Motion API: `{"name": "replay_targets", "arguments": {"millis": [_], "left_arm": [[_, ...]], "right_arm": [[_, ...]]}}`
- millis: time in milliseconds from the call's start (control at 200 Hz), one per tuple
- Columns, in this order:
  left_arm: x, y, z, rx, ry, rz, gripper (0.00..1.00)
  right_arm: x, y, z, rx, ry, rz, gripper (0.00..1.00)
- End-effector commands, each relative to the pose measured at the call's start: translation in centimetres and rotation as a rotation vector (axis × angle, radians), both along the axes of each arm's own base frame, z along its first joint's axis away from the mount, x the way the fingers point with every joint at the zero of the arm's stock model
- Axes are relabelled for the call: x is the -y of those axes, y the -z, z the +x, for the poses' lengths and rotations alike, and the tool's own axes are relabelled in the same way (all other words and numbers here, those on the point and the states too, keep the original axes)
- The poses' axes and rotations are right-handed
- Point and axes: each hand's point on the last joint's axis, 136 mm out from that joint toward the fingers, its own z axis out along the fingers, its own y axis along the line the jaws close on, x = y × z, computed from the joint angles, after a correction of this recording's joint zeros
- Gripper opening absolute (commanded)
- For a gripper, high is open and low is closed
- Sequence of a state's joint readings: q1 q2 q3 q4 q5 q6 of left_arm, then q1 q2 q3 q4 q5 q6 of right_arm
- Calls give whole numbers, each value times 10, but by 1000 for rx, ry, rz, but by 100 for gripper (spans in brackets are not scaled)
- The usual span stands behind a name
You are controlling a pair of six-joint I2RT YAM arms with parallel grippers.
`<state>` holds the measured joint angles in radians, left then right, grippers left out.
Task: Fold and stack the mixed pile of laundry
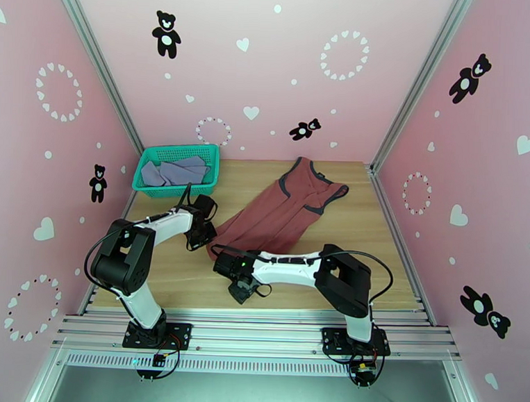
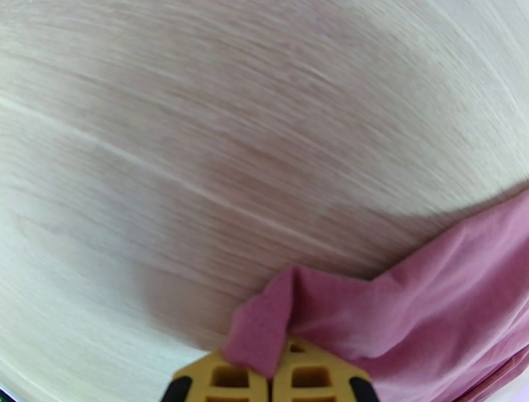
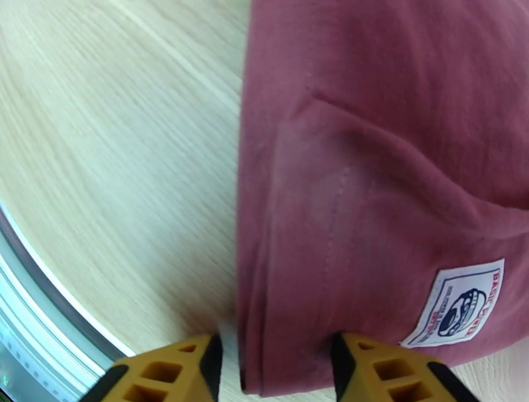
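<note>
Tank top (image 1: 286, 206) spread rumpled on bench (image 1: 374, 257), centre; grey shirt (image 1: 174, 173) heaped in teal basket (image 1: 144, 187), far left. Left tool (image 2: 271, 373) pinched shut on near hem corner; right tool (image 3: 276, 370) part-open, astride hem edge.

The wooden table (image 1: 382, 230) bears tank top (image 1: 278, 212) and basket (image 1: 169, 190).

Tank top (image 1: 282, 209) on table (image 1: 375, 230): rust-red, navy trim at neck and armholes. I see it lying diagonal, neck toward far right, hem toward near left. Body creased lengthwise, long folds along it. Near-left hem corner bunched into small raised peak. Up close I make out white woven label (image 3: 459, 304) by hem, stitched seam beside it. Shirt (image 1: 175, 173): grey-lavender, crumpled in teal basket (image 1: 169, 191), far left, well apart from tank top.
</note>
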<state>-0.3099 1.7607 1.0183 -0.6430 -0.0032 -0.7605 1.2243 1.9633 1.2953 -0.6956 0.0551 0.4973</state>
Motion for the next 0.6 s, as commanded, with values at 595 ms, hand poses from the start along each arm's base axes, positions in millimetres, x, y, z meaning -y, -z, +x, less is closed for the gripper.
{"name": "replay_targets", "arguments": {"millis": [595], "left_arm": [[7, -16, -29, -13, 130, -58, 0]], "right_arm": [[-24, -21, -47, -162, -149, 76, 0]]}}
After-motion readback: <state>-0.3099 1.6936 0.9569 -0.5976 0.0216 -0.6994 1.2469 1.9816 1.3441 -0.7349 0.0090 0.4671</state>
